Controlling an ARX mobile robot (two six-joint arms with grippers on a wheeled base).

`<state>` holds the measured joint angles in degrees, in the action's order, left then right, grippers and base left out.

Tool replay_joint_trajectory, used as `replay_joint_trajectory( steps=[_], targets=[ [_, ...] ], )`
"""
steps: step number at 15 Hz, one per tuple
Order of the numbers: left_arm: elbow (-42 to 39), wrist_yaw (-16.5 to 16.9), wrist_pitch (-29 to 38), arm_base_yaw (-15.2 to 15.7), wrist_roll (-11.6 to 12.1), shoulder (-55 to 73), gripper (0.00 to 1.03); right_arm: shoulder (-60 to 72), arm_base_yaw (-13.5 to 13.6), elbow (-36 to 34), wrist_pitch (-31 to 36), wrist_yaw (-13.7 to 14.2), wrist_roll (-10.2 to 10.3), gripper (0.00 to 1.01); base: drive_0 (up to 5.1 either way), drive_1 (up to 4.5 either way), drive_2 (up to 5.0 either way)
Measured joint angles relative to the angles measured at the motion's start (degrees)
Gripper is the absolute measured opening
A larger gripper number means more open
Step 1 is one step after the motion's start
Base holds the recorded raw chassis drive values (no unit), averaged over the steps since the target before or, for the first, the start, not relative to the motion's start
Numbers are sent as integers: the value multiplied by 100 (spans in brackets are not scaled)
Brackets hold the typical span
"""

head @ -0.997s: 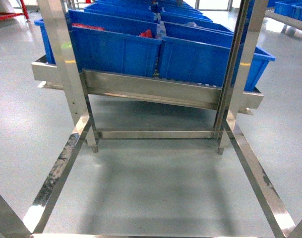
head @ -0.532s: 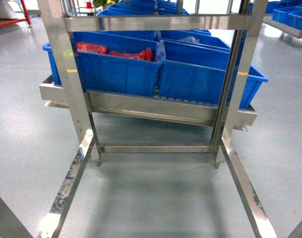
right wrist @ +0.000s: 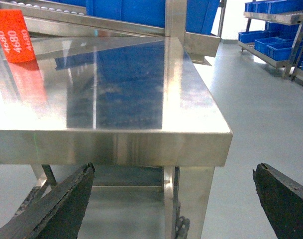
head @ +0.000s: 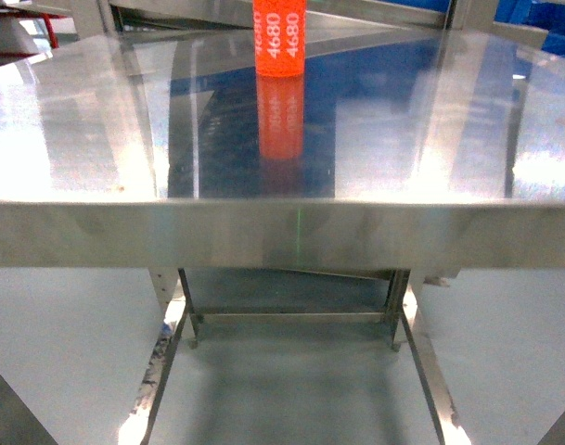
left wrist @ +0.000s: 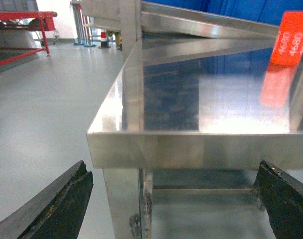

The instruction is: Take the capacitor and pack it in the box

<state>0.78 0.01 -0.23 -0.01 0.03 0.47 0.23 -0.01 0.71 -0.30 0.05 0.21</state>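
Observation:
The box is out of view, but I can make out the capacitor. A shiny steel table point(head: 282, 232) fills the head view, its front edge right before me. On its far side stands the orange upright capacitor point(head: 279, 37) printed 4680, which also shows in the wrist views. My left gripper point(left wrist: 173, 199) hangs open below the table's left front corner. Below the right front corner, my right gripper point(right wrist: 173, 199) is open too. Both hold nothing, and neither shows in the head view.
Blue bins point(right wrist: 126, 10) sit on a steel rack behind the table. More blue bins point(right wrist: 275, 45) fill shelves far right. A red frame point(left wrist: 22, 20) stands far left. Steel legs and crossbars point(head: 291, 315) run under the table over grey floor.
The head view has risen from the floor frame and the blue bins rack to the level of the tabletop. The orange capacitor has come into sight.

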Motion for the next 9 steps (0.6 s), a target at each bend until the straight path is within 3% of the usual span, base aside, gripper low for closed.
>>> replay_joint_trajectory(
  steps=[9],
  targets=[
    [0, -7, 4, 0, 0, 0, 98, 0, 0, 0, 11, -4, -9, 98, 0, 0, 0]
  ],
)
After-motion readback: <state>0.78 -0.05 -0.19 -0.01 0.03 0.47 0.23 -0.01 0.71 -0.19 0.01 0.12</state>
